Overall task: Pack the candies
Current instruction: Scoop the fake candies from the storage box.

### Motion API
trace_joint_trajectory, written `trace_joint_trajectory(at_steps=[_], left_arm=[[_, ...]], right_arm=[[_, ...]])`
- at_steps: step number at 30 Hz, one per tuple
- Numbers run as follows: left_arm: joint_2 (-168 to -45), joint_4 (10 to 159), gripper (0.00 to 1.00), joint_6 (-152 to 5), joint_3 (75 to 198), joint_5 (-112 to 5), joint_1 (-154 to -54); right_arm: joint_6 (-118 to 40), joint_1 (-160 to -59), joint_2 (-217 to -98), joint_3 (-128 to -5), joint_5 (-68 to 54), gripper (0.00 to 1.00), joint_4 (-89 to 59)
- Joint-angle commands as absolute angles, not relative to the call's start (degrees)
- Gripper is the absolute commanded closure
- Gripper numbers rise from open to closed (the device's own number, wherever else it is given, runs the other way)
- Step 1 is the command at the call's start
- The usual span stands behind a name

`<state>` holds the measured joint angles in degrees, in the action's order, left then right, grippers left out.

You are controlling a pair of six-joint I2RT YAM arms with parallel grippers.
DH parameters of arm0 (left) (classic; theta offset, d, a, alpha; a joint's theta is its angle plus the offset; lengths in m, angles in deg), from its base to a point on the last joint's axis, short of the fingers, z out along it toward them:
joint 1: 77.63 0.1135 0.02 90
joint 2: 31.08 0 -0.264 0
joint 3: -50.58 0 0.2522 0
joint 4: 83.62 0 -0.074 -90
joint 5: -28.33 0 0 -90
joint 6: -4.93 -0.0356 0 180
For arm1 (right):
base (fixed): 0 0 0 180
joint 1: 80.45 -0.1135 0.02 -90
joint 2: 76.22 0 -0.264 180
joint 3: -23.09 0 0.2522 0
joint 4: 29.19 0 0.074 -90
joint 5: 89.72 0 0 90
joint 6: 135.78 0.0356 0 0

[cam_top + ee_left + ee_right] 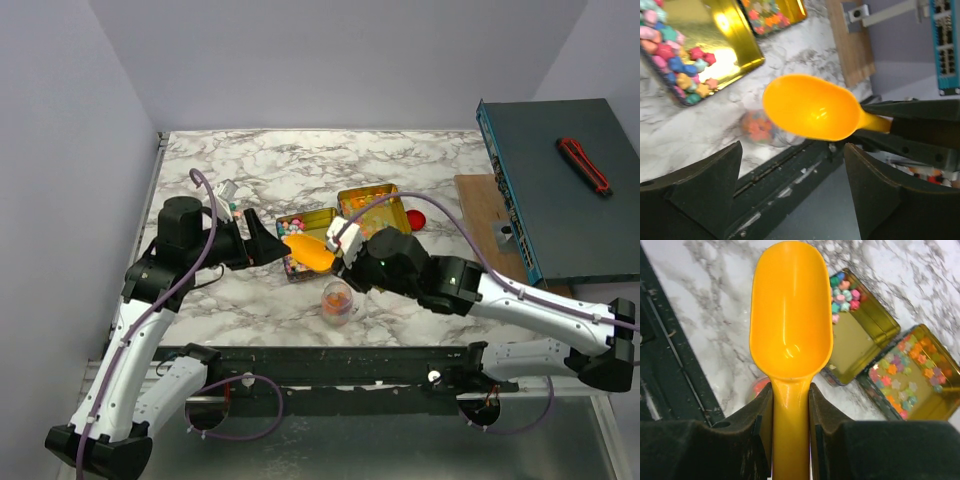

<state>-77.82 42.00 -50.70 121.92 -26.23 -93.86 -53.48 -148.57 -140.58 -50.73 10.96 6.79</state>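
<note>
A white marble table (420,160) holds two open gold tins (320,218) (372,190) side by side. An orange scoop (310,252) hangs over the nearer tin. A small clear jar (337,302) stands near the front edge. A red cap (416,220) lies beside the farther tin. At the right, a red-and-black tool (584,164) rests on a teal box (560,200).

Glossy orange plastic scoop (790,315), mirror-bright gold metal tin (732,47) (marble-patterned table (250,160))

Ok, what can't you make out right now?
- Left wrist view: the jar is blurred and partly behind the scoop, so its fill is unclear.
- Right wrist view: the scoop and right gripper cover nearly all of the jar.
- Top view: the scoop covers part of the near tin; its candies are too small to count.
</note>
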Motion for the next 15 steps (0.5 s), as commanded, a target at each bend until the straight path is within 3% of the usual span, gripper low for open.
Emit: trace_joint_trajectory(at_steps=[1,9,15], left_arm=[[-76.82,38.94,0.14,-53.92,123.76,-39.58,-93.28],[-77.15,41.36,0.14,-53.26,119.85,-50.55,-93.12],[-78.77,46.72,0.15,-49.80,114.05,-52.41,-92.93]], right_arm=[[-52.02,-142.57,-145.66,-59.05,9.58,0.99,16.24],[-55.19,-135.57,-156.88,-74.23,4.56,0.99,33.07],[-58.34,-133.10,-164.54,-82.11,1.34,0.99,42.42]])
